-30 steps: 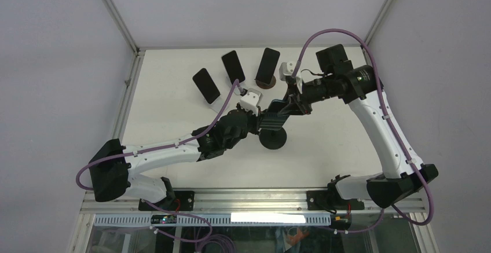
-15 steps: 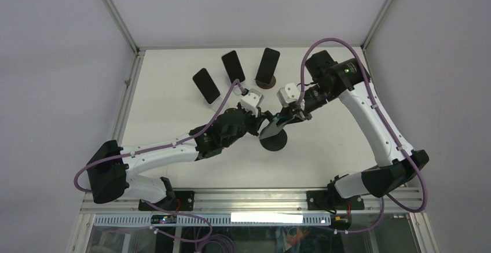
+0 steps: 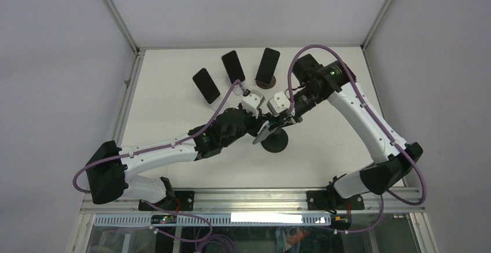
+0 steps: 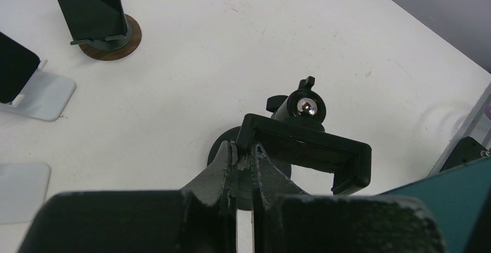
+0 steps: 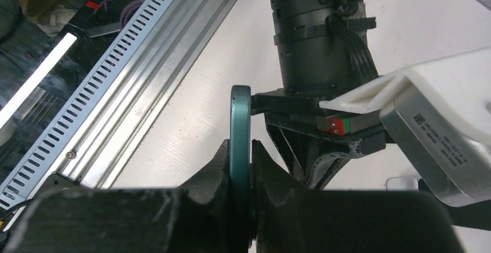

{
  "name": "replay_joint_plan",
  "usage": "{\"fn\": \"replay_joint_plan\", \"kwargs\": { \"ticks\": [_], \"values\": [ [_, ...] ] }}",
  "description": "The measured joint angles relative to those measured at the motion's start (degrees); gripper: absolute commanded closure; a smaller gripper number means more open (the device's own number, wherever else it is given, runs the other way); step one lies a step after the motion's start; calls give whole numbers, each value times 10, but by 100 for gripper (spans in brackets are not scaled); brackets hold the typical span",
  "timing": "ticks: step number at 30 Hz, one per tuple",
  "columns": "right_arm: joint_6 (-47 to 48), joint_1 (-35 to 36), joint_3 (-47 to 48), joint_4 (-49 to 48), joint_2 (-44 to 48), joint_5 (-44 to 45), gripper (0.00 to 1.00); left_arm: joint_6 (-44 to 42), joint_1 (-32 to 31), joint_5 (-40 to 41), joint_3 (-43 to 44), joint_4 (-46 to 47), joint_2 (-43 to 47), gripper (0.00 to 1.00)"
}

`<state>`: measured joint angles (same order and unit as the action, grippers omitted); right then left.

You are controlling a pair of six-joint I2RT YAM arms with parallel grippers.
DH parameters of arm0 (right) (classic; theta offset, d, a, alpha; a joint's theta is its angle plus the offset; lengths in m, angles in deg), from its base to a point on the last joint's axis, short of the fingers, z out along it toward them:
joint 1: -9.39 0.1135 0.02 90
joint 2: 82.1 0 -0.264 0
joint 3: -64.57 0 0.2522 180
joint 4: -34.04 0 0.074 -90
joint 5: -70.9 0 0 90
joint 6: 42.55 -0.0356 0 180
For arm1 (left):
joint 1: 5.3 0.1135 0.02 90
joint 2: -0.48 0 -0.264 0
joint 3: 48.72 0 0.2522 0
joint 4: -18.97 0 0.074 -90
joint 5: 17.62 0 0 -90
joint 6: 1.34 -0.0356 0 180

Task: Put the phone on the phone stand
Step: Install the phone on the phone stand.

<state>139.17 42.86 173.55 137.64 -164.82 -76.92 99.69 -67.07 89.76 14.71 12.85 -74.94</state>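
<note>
Right gripper [image 5: 240, 163] clamps the phone [image 5: 239, 120] edge-on; left gripper [image 4: 243, 156] pinches the phone stand [image 4: 307, 149], centre frame. Square the phone to the cradle before lowering.

1. A white desk [image 3: 168, 114] fills the middle of the top view.
2. Three dark phones stand in an arc at its far side, apart from one another: left phone [image 3: 206, 85], middle phone [image 3: 233, 66] and right phone [image 3: 267, 63], each leaning back.
3. The right phone sits on a round brown base [image 3: 266, 83]; a white stand [image 4: 43, 94] carries another.
4. A metal rail [image 3: 249, 198] runs along the near edge, with a lit strip [image 3: 267, 217] just below it.
5. Grey walls [image 3: 58, 62] close in the sides.
</note>
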Motion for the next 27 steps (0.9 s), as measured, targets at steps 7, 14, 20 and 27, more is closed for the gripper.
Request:
{"fn": "replay_joint_plan", "kwargs": {
  "ticks": [7, 14, 20, 27],
  "values": [
    [2, 2, 0, -5, -16, 24, 100, -2, 0, -14, 1, -13, 6, 100],
    [2, 2, 0, -4, -21, 27, 100, -4, 4, -26, 3, -21, 8, 100],
    [16, 7, 8, 12, -38, 27, 100, -13, 4, -40, 10, -29, 8, 100],
    [27, 23, 16, 25, -64, 39, 100, -17, 4, -54, 13, -34, 7, 100]
  ]
}}
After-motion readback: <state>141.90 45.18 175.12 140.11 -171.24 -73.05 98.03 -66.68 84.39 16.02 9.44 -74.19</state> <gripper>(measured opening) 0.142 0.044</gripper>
